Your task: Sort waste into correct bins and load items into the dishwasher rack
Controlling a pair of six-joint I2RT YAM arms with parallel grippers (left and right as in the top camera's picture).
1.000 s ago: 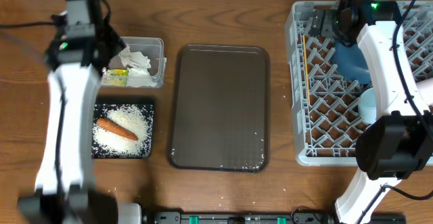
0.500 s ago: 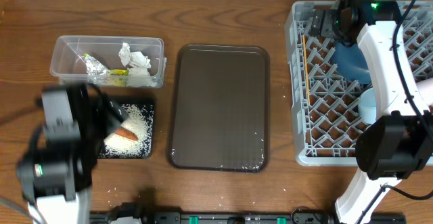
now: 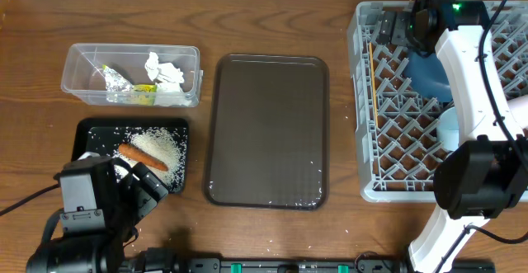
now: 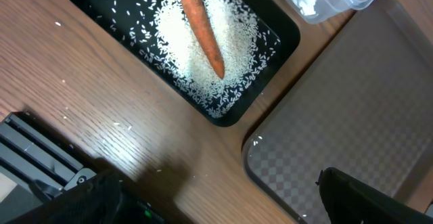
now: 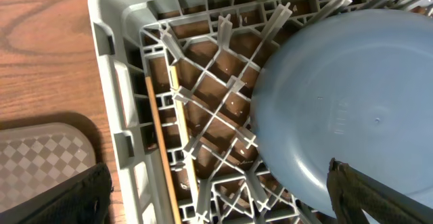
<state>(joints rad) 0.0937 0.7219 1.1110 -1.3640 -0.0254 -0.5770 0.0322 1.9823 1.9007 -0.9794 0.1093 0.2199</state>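
Left jaws: we see the left gripper (image 4: 213, 176) spread wide and empty, low at the table's near edge.
Carrot: the carrot (image 4: 201, 31) lies on the rice (image 4: 230, 41) in the black tray (image 4: 233, 119), ahead of those jaws.
Long axis: thick end far, tip nearer the jaws, slanted toward the serving tray (image 4: 352, 116).
Nearer arm: left; the right is well apart.
Right jaws: the right gripper (image 5: 215, 173) hangs wide and empty over the dishwasher rack (image 5: 108, 55), with the large blue bowl (image 5: 352, 95) and chopsticks (image 5: 159, 149) below.
Our judgement: the carrot, the rice in the tray and the stray grains (image 4: 118, 124) beside the tray look unsorted.

Grained wood table (image 3: 272, 17), clear plastic tub (image 3: 78, 75), matt black tray (image 3: 85, 129), grey plastic rack (image 3: 361, 141), checker-textured serving tray (image 3: 268, 124).
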